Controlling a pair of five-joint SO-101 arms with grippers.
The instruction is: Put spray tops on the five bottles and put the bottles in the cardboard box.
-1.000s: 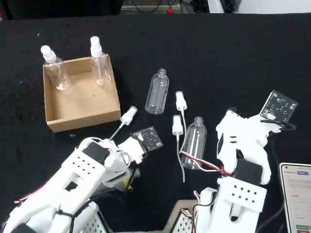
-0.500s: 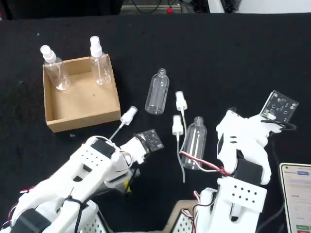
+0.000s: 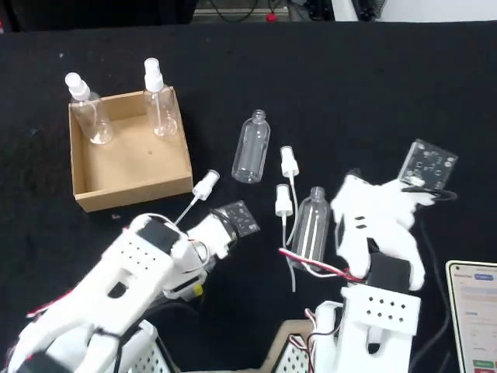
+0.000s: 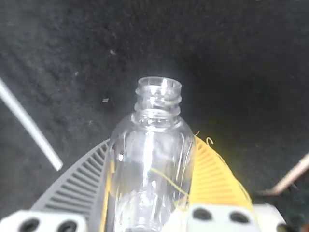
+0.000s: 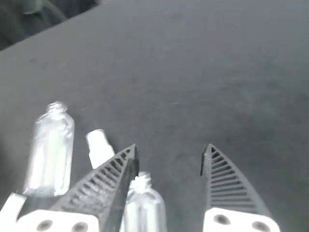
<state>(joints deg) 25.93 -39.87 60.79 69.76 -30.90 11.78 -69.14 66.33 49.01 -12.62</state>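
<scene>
The uncapped bottle [image 4: 149, 159] clamped in the left gripper [image 4: 152, 142] is clear, glossy plastic with a moulded thread at its neck. Beside it, one finger is ribbed grey plastic and the other ribbed yellow plastic. The right gripper [image 5: 170, 147], spread apart, has matt dark grey ribbed plastic fingers [image 5: 104, 188]. Just ahead of it lies a spray top [image 5: 99, 145] of smooth white plastic. Beneath both grippers the tabletop [image 3: 388, 93] is matt black cloth, slightly fuzzy. Beyond the left gripper, the cardboard box [image 3: 132, 194] is plain brown matt card.
</scene>
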